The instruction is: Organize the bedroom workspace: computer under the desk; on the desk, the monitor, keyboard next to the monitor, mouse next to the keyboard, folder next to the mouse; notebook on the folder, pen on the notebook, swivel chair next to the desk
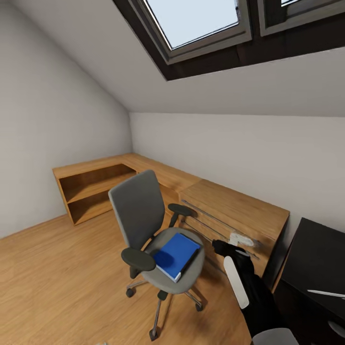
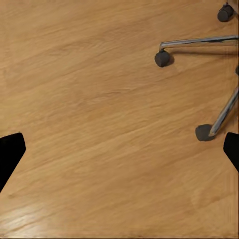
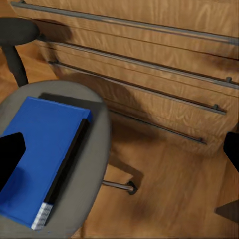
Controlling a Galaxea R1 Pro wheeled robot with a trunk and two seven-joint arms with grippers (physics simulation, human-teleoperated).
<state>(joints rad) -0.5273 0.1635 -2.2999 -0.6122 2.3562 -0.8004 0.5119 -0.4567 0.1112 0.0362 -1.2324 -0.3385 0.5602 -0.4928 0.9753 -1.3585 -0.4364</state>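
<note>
Blue folder (image 1: 176,255): lies flat on the seat of the swivel chair (image 1: 139,206), its spine edge toward the drawer unit (image 1: 235,211) on the right.
Right gripper (image 1: 221,247): hovers just right of the seat, between chair and drawers; in the right wrist view its fingers stand wide apart with nothing between them.
Left gripper (image 2: 119,144): fingers apart too, pointed down at bare wooden floor (image 2: 89,109) near the chair's castors (image 2: 162,59).
Risk, chair: it rides on castors, so a sideways nudge from the arm would likely roll or spin it and carry the folder out of reach.
Risk, folder: thin and flat, it gives little edge to pinch; a shallow grip could let it slide off the seat.
Risk, drawers: the rail handles sit close beside the arm and could snag it.
Far right: a dark tabletop (image 1: 314,261) with a pale thin object, possibly the pen.
</note>
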